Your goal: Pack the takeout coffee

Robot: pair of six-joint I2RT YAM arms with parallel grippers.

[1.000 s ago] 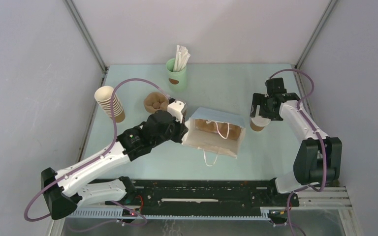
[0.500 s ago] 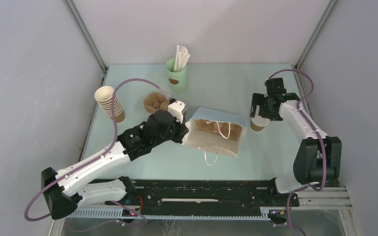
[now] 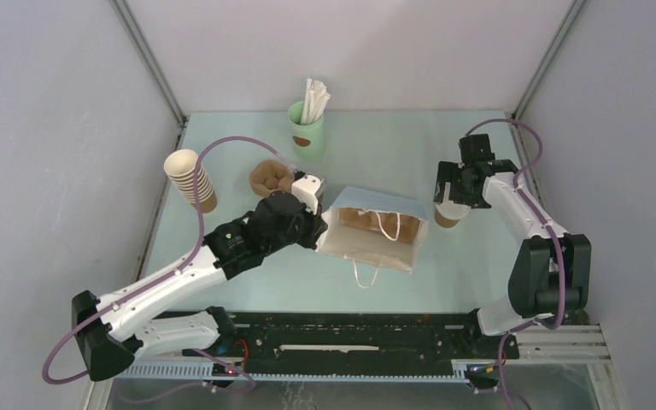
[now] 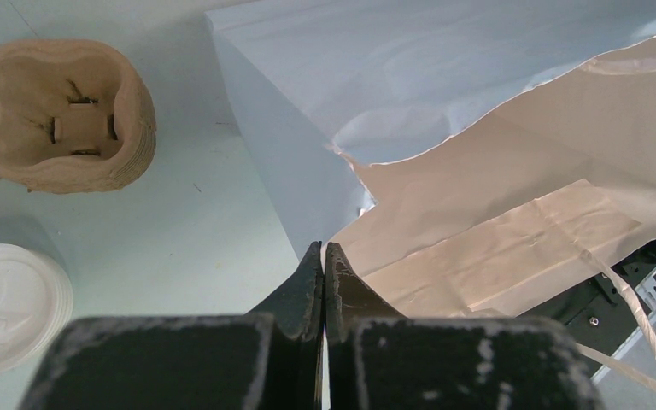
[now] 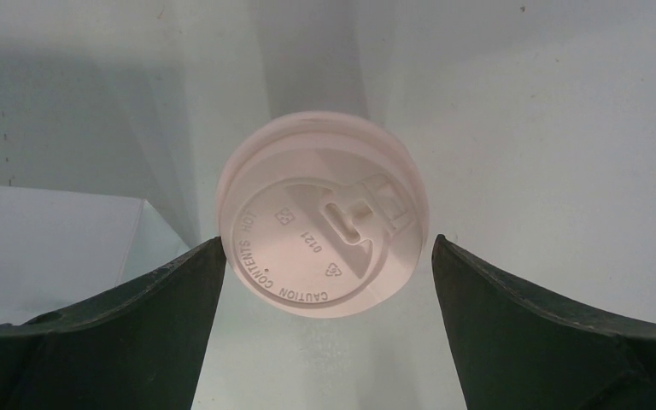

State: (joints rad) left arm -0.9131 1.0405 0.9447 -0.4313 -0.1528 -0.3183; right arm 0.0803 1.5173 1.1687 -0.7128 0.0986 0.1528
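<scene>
The takeout coffee (image 3: 448, 214), a small brown cup with a white lid (image 5: 325, 213), stands on the table right of the paper bag (image 3: 374, 226). My right gripper (image 3: 454, 198) hovers over it, open. In the right wrist view its fingers (image 5: 137, 316) flank the lid without touching it. The bag is light blue outside and kraft inside, and lies on its side with its mouth open. My left gripper (image 3: 319, 224) is shut on the bag's left rim, and in the left wrist view the rim (image 4: 410, 171) runs down into the closed fingertips (image 4: 325, 256).
A stack of nested brown cups (image 3: 192, 181) stands at the left. A pulp cup carrier (image 3: 271, 178) lies behind my left gripper. A mint-green cup with white sticks (image 3: 306, 128) is at the back. A loose white lid (image 4: 8, 307) shows in the left wrist view.
My right gripper has shifted very slightly over the coffee cup. The left gripper and the bag have not moved.
</scene>
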